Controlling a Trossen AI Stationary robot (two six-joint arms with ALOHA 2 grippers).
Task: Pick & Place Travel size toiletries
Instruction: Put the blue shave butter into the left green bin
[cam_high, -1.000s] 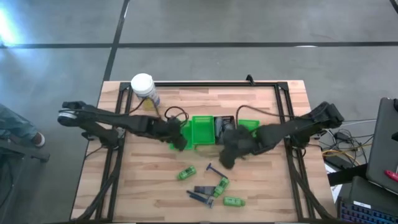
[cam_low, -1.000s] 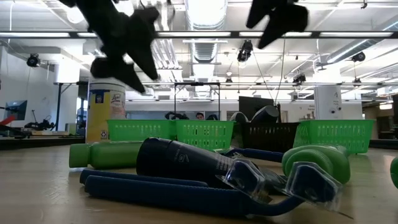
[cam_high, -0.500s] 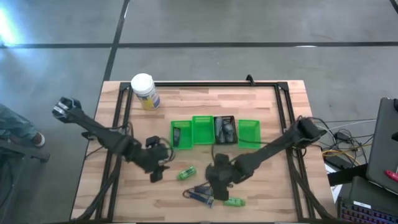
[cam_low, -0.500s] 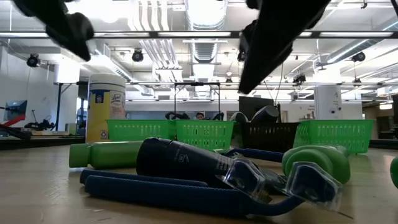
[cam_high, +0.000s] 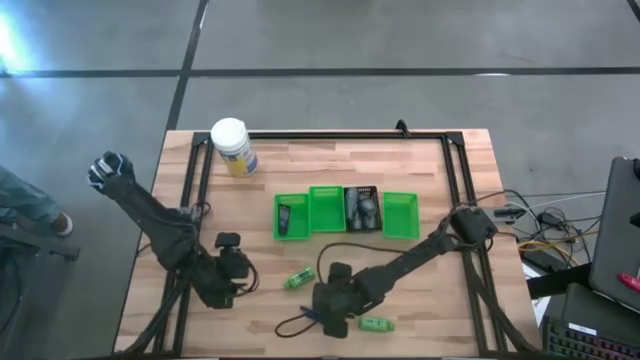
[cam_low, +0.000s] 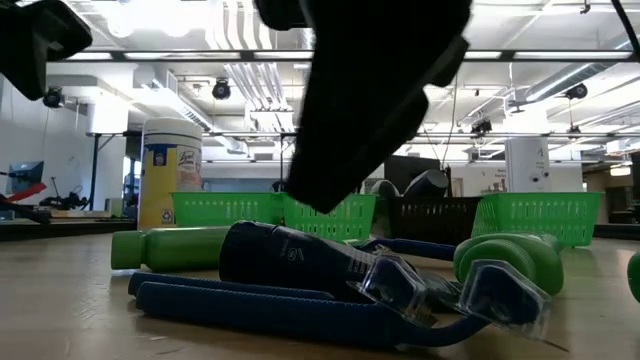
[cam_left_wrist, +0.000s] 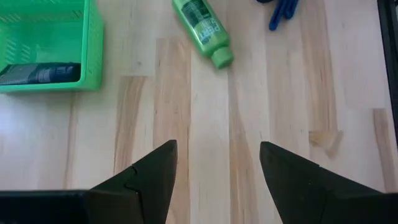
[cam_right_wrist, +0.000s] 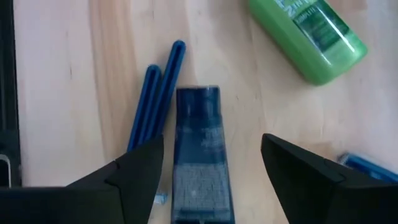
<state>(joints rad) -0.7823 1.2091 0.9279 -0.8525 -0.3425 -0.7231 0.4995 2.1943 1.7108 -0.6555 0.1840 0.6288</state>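
Dark grey tube (cam_right_wrist: 199, 155) flat on the wooden worktop (cam_high: 420, 165), between the spread fingers of the right hand (cam_right_wrist: 210, 180), not gripped. Blue razor sticks (cam_right_wrist: 158, 99) just beside the tube, touching or nearly so. Green bottle (cam_right_wrist: 308, 34) near, apart from the tube. Right hand (cam_high: 330, 315) low over the cluster near the front edge, around the middle; open wide, empty. Another small green bottle (cam_high: 376, 324) just beside that hand, towards the right edge. Further green bottle (cam_high: 299, 277) lying alone, between the two hands, a little back from the front edge. Same bottle (cam_left_wrist: 202, 28) ahead of the left hand (cam_left_wrist: 217, 180), well apart from its fingertips. Left hand (cam_high: 232, 272) towards the front-left corner, open wide, holding nothing. Row of square bins, three green and the third black, across the middle of the worktop; a dark tube (cam_high: 285, 217) inside the leftmost, dark items (cam_high: 361, 207) in the third. White yellow-labelled canister (cam_high: 233, 146) upright near the back-left corner.
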